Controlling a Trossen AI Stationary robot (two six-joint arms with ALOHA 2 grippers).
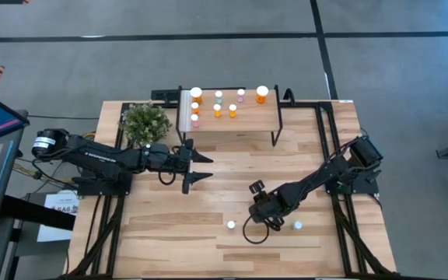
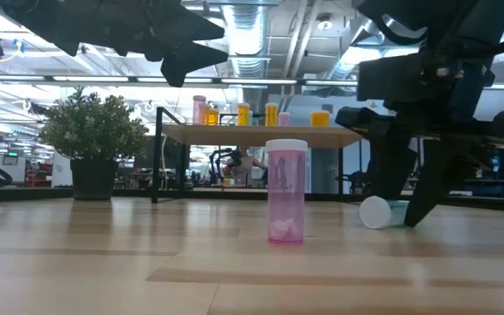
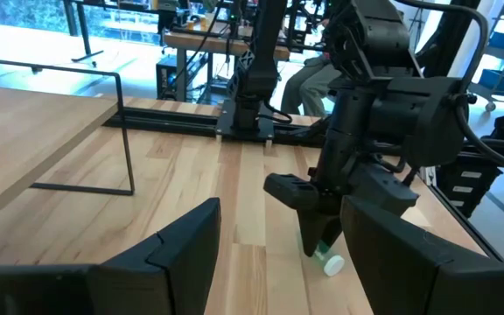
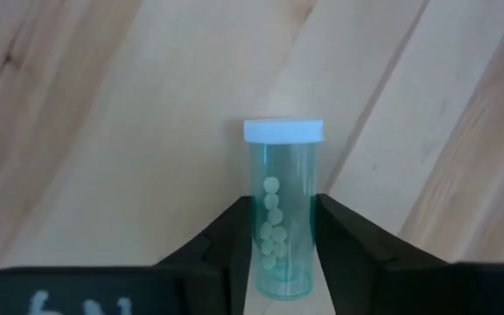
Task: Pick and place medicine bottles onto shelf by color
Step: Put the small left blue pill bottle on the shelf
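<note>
A pale green bottle [image 4: 283, 219] with a white cap lies on its side on the tabletop at the near right. It also shows in the low view [image 2: 379, 212]. My right gripper [image 4: 283, 254] is down at the table and shut on it. A pink bottle [image 2: 285, 192] stands upright on its base on the tabletop [image 1: 231, 225], to the left of the right gripper [image 1: 285, 222]. My left gripper [image 1: 210, 167] hangs open and empty above the table's middle left, in front of the shelf [image 1: 239, 122]. The shelf holds several orange, green and pink bottles. My right gripper pinches the green bottle's body [image 4: 261, 241] between its two fingers, at the half toward its bottom end. The fingers lie along the bottle, one on each side, and slant down at it. The cap end [image 4: 283, 131] points away from the gripper. The bottle lies on the table.
A potted plant [image 1: 145, 123] stands at the far left beside the shelf's white strip [image 1: 183, 111]. The shelf's black legs [image 1: 277, 128] stand on the tabletop. Bare wood lies between the two arms and along the near edge.
</note>
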